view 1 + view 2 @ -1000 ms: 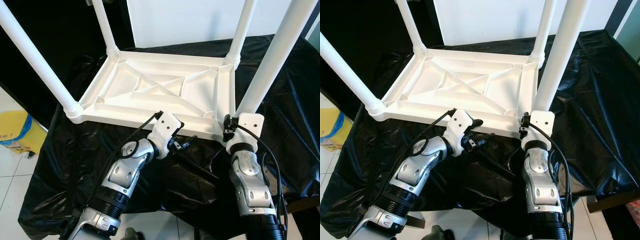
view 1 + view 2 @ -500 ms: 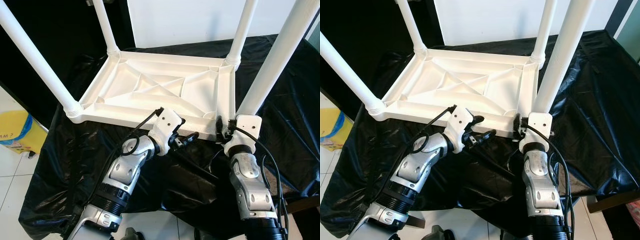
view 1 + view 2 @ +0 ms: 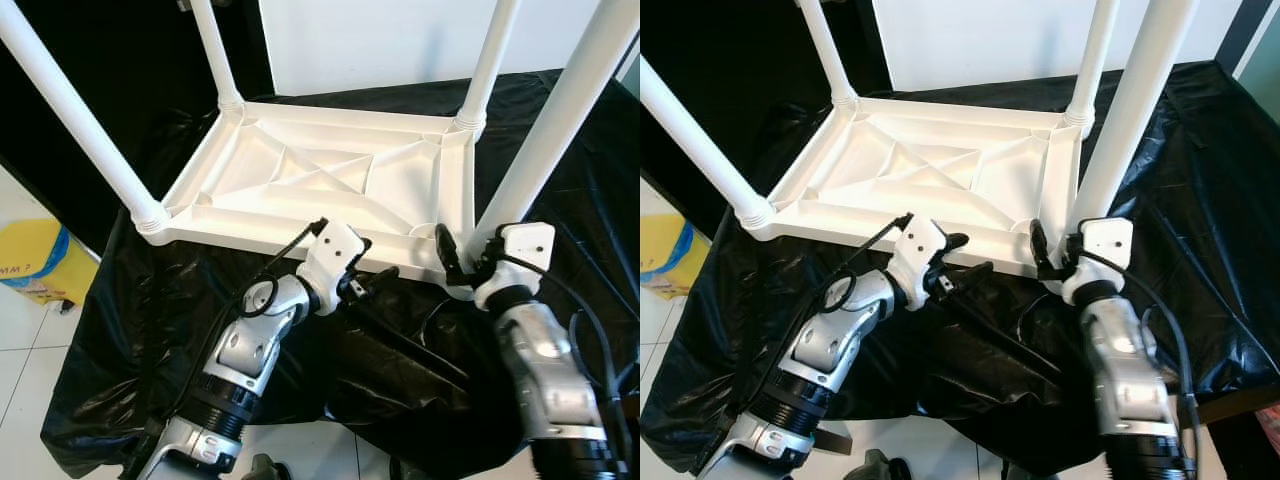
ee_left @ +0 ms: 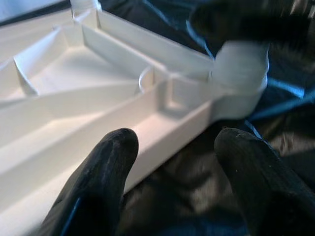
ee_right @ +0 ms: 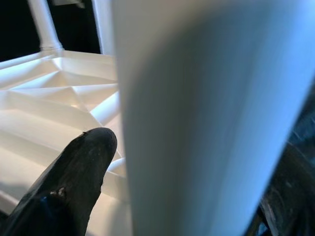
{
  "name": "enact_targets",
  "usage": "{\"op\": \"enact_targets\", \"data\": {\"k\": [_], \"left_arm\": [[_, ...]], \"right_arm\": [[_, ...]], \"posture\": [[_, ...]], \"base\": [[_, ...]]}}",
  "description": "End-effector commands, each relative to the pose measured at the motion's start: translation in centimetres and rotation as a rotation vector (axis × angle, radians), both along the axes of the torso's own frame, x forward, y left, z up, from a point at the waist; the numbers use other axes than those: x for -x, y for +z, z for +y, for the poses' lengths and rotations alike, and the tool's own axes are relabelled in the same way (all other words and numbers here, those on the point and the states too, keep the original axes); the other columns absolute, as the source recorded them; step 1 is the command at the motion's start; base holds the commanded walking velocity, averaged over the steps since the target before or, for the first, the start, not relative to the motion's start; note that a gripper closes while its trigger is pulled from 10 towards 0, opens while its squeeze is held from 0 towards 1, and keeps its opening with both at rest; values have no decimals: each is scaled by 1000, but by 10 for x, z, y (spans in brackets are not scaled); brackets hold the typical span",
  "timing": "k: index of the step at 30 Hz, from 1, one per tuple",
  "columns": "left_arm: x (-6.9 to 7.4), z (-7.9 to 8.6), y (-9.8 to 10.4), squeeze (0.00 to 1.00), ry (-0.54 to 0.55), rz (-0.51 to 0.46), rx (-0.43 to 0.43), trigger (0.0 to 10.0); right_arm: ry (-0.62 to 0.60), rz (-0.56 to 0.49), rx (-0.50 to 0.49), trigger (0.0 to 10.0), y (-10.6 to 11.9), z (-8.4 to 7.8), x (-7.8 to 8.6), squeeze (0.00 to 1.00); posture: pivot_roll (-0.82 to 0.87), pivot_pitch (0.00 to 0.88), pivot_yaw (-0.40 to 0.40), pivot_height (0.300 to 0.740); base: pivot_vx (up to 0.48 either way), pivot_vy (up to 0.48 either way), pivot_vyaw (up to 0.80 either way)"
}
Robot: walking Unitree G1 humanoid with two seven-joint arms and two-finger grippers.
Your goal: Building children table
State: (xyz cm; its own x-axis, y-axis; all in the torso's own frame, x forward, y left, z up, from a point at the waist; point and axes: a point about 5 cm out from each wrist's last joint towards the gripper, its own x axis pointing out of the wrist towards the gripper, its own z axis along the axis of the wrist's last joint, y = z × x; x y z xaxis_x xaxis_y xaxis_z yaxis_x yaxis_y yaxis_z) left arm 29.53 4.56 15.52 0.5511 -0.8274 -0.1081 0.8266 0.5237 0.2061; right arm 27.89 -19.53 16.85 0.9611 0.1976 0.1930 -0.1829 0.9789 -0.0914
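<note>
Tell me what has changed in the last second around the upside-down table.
The right gripper has swung its wrist out to the robot's right, so its fingers now slant in around the base of the near right leg; whether they clamp it cannot be told. The left gripper stays open beside the near edge of the white table, which has not moved on the black sheet.

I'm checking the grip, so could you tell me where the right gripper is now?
In the left eye view, the right gripper is at the upturned white table's near right corner, around the base of the leg there.
</note>
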Motion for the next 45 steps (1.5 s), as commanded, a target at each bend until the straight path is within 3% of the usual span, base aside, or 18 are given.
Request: {"op": "enact_targets", "data": {"k": [1,4,5,13,14,16,17,29,30,40,45], "left_arm": [[3,-1,0,0,-16,3,-7,10000],[5,-3,1,0,-26,-5,-9,10000],[9,-4,2,0,-35,-11,-12,10000],[15,-7,1,0,-49,-15,-19,10000],[16,-8,2,0,-51,-16,-19,10000],[16,-8,3,0,-50,-18,-17,10000],[16,-8,3,0,-46,-20,-16,10000],[16,-2,3,0,-32,-19,-26,10000],[15,-2,2,0,-34,-17,-27,10000],[11,-4,-1,0,-34,-10,-29,10000],[5,-2,1,0,-11,-4,-11,10000]], "right_arm": [[47,27,-5,10000,-5,1,-1,0],[129,47,34,10000,-7,-2,-4,0],[208,71,74,10000,-10,-5,-10,0],[342,103,144,10000,-9,-11,-29,0],[354,107,154,5725,-9,-12,-33,0],[361,118,155,5725,-9,-14,-36,0],[368,125,155,0,-10,-15,-38,0],[364,171,157,0,-27,-22,-28,0],[358,178,155,9882,-30,-24,-26,0],[264,191,146,10000,-40,-26,-13,0],[106,209,171,10000,-43,-31,-12,0]], "posture": [[-138,112,44,740],[-118,107,37,740],[-96,97,26,740],[-66,75,19,740],[-59,72,15,740],[-57,72,13,740],[-52,69,12,740],[-65,68,24,740],[-77,71,28,740],[-127,85,38,740],[-158,101,49,740]], "base": [[0,0,0],[0,0,0],[0,0,0],[0,0,0],[0,0,0],[0,0,0],[0,0,0],[0,0,0],[0,0,0],[0,0,0],[0,0,0]]}}
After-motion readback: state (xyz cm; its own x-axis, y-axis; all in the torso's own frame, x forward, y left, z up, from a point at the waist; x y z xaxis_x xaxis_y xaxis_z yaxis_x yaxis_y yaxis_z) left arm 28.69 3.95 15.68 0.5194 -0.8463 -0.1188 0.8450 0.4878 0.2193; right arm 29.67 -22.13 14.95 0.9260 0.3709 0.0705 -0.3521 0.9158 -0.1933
